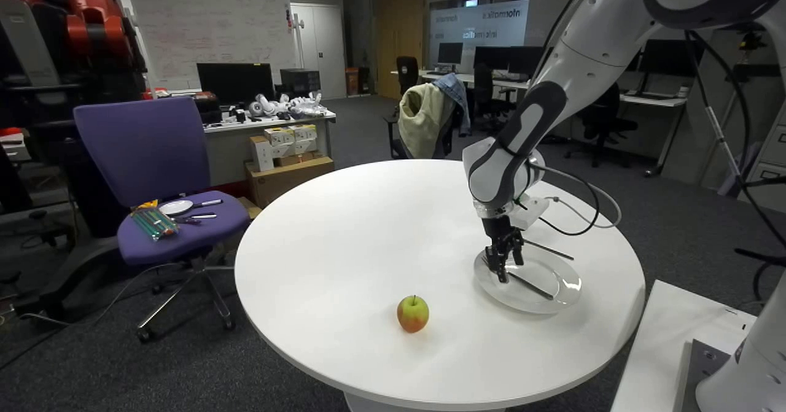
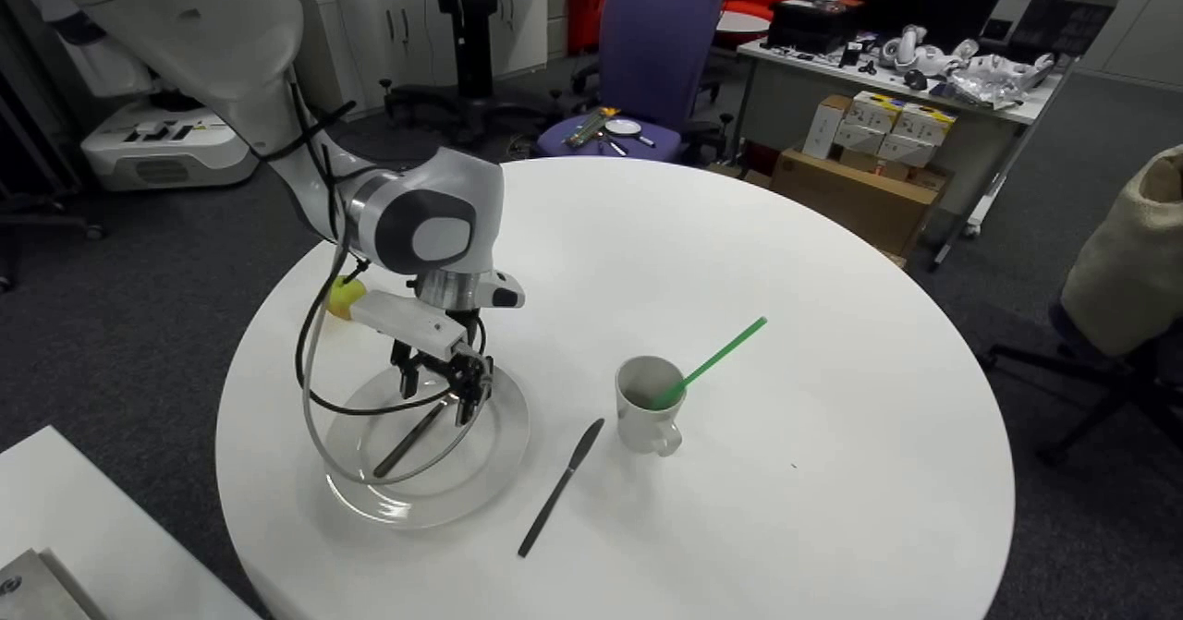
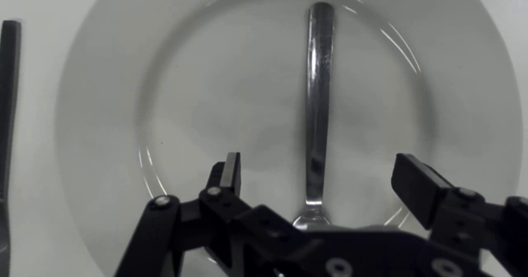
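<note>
My gripper is open and empty over a white plate. A metal fork lies on the plate, its handle running between the two spread fingers without visible contact. The fork's head is mostly hidden under the gripper in the wrist view; its tines peek out at the gripper's left in an exterior view. In both exterior views the gripper points down, low over the plate. A dark-handled knife lies on the table beside the plate; its handle shows in the wrist view.
A red-green apple sits on the round white table. A white mug with a green straw stands beyond the knife. Cables loop from the arm over the plate. A purple chair stands beyond the table.
</note>
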Controlling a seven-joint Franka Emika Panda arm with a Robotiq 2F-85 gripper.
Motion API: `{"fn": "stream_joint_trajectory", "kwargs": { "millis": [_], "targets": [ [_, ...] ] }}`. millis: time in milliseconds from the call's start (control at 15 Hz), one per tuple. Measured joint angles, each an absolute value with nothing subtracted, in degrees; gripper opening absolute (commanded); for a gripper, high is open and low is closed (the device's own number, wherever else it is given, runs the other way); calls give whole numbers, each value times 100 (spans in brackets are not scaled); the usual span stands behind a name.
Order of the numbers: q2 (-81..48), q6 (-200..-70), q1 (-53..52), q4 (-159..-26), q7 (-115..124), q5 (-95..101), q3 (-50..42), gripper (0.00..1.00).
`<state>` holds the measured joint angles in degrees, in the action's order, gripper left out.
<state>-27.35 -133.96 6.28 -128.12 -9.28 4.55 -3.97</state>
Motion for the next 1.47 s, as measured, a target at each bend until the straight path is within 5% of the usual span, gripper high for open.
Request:
{"fn": "stream_joint_trajectory", "kwargs": {
  "millis": [67, 267, 800, 1467],
  "targets": [
    [-2735, -13589, 634, -12857, -830, 323, -397, 74],
    [-2735, -13896, 636, -12947, -562, 207, -407, 63],
    [-2634, -13889, 636, -12948, -296, 207, -465, 2],
    [-2611, -13878, 615, -12943, -294, 206, -468, 3]
  ]
}}
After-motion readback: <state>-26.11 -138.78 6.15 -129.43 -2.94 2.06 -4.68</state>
